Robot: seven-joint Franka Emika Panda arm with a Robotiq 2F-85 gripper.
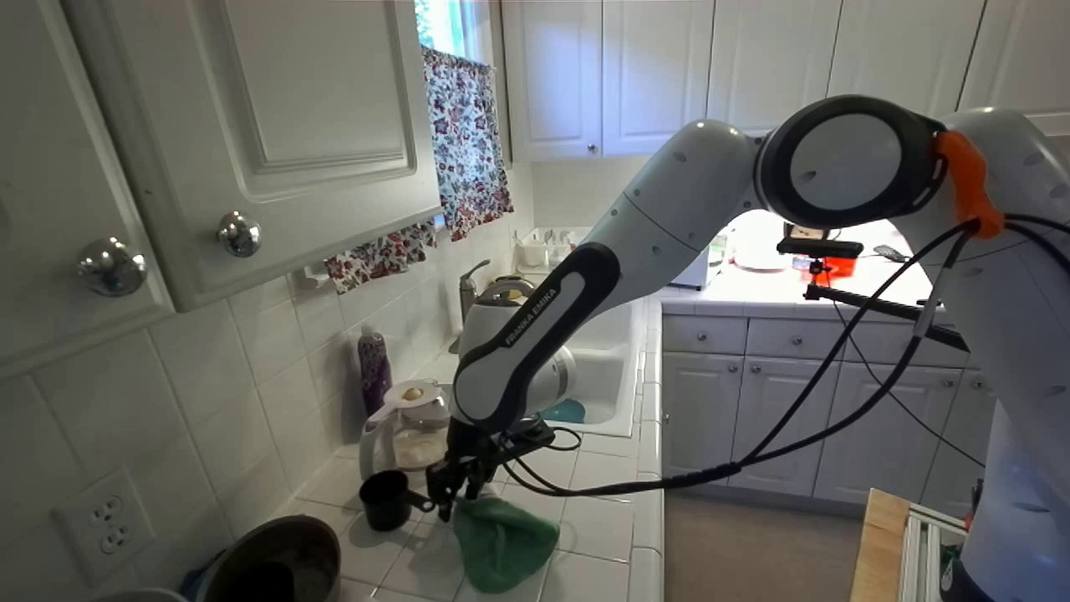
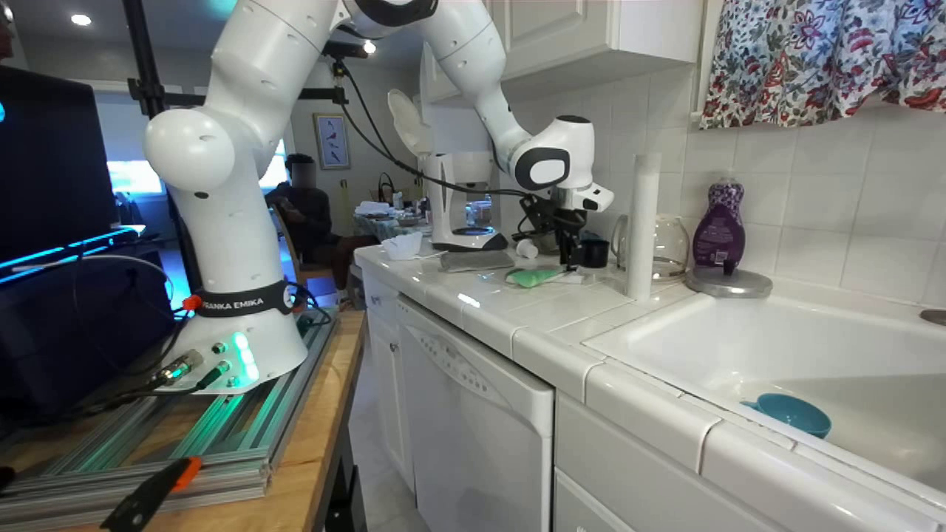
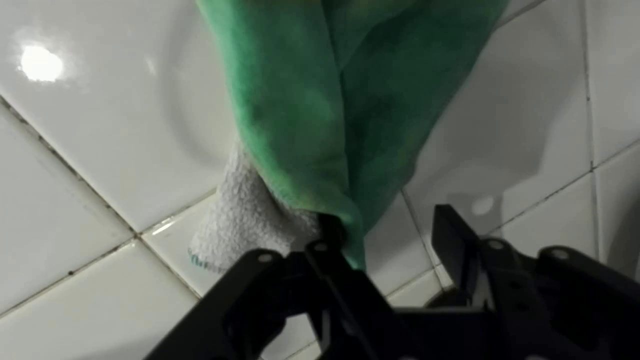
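A green cloth [image 3: 300, 115] lies crumpled on the white tiled counter, and it shows in both exterior views [image 1: 506, 543] [image 2: 533, 277]. A pale grey, fluffy part with a green stitched edge [image 3: 235, 215] shows beneath it in the wrist view; I cannot tell if it is the same cloth. My gripper [image 3: 390, 230] is open, pointing down at counter level [image 1: 458, 495] [image 2: 567, 262]. One finger touches the cloth, its tip partly covered by a green fold. The other finger stands apart from the cloth, with tile between. A black cup with a handle [image 1: 386, 502] stands beside the gripper [image 2: 593, 253].
A glass carafe [image 1: 418, 435] and a purple bottle [image 1: 374, 368] stand by the wall. A dark pot [image 1: 280, 556] is at the near counter end. A white cylinder [image 2: 644, 225] stands near the sink [image 2: 665, 325], which holds a teal cup [image 2: 791, 414]. A grey cloth [image 2: 477, 261] lies before the coffee maker [image 2: 451, 196].
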